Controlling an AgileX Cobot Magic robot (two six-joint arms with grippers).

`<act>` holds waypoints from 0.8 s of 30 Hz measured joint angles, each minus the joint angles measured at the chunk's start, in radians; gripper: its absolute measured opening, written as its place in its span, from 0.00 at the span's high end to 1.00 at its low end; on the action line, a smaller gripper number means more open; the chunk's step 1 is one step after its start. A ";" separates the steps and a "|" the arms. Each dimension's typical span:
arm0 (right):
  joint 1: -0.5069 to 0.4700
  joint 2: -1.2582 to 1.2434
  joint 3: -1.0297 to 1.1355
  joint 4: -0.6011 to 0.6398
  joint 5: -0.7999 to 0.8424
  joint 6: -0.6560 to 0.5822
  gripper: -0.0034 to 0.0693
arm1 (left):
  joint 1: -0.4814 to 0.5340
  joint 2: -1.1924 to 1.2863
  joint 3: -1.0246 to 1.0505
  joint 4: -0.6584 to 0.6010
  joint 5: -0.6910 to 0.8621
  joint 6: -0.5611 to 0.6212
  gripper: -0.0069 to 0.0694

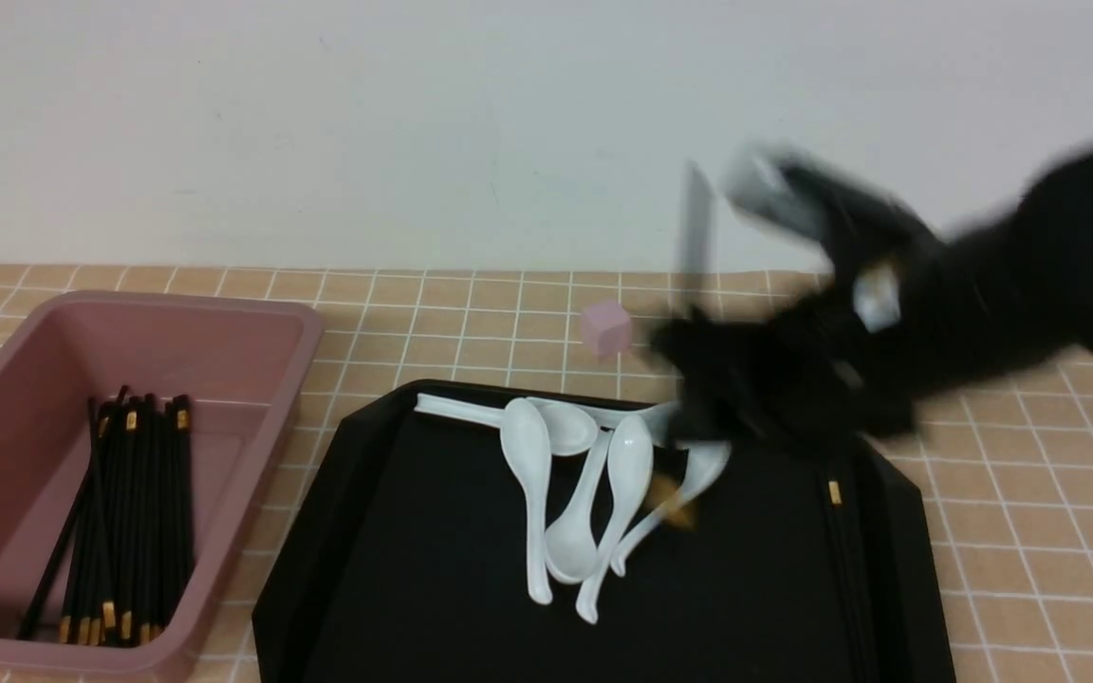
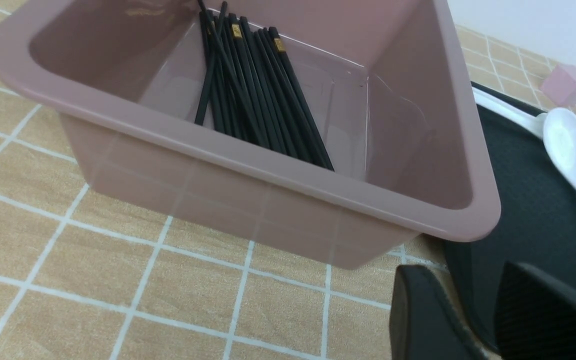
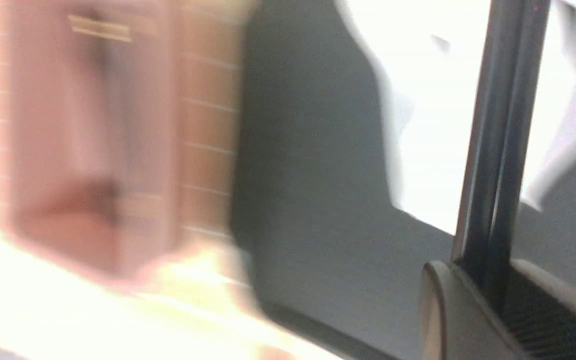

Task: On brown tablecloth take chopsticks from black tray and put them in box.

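Observation:
The pink box [image 1: 300,323] stands at the left on the brown tablecloth [image 1: 1030,531] and holds several black chopsticks [image 1: 129,512]. They also show in the left wrist view [image 2: 253,90]. The black tray [image 1: 414,569] lies in the middle. More chopsticks [image 1: 836,531] lie along its right side. My right gripper [image 1: 694,346], blurred, is above the tray's far right part and is shut on chopsticks [image 3: 498,125] that stick upward [image 1: 698,228]. My left gripper [image 2: 478,315] is low beside the box's near corner [image 2: 468,220], open and empty. It is out of the front view.
Several white spoons [image 1: 546,474] lie piled in the tray's middle, with the gold bands of the held chopsticks blurred in front of them. A small pink cube [image 1: 606,327] sits on the cloth behind the tray. A white wall closes the far side.

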 joint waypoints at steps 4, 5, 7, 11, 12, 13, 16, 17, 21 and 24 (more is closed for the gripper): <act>0.115 0.120 -0.170 0.119 -0.130 -0.204 0.77 | 0.000 0.000 0.000 0.000 0.000 0.000 0.60; 0.149 0.180 -0.226 0.161 -0.175 -0.272 0.77 | 0.000 0.000 0.000 0.000 0.000 0.000 0.60; 0.196 0.281 -0.314 0.213 -0.220 -0.383 0.77 | 0.000 0.000 0.000 0.000 0.000 0.000 0.60; 0.247 0.508 -0.509 0.315 -0.241 -0.556 0.77 | 0.000 0.000 0.000 0.000 0.000 0.000 0.60; 0.253 0.563 -0.559 0.343 -0.240 -0.590 0.77 | 0.000 0.000 0.000 0.000 0.000 0.000 0.60; 0.256 0.607 -0.598 0.367 -0.238 -0.617 0.77 | 0.000 0.000 0.000 0.000 0.000 0.000 0.60; 0.258 0.752 -0.730 0.443 -0.233 -0.669 0.77 | 0.000 0.000 0.000 0.000 0.000 0.000 0.60; 0.258 0.786 -0.760 0.454 -0.233 -0.678 0.77 | 0.000 0.000 0.000 0.000 0.000 0.000 0.60; 0.258 0.906 -0.858 0.498 -0.236 -0.699 0.77 | 0.000 0.000 0.000 0.000 0.000 0.000 0.60; 0.258 0.949 -0.883 0.508 -0.236 -0.703 0.75 | 0.000 0.000 0.000 0.000 0.000 0.000 0.60</act>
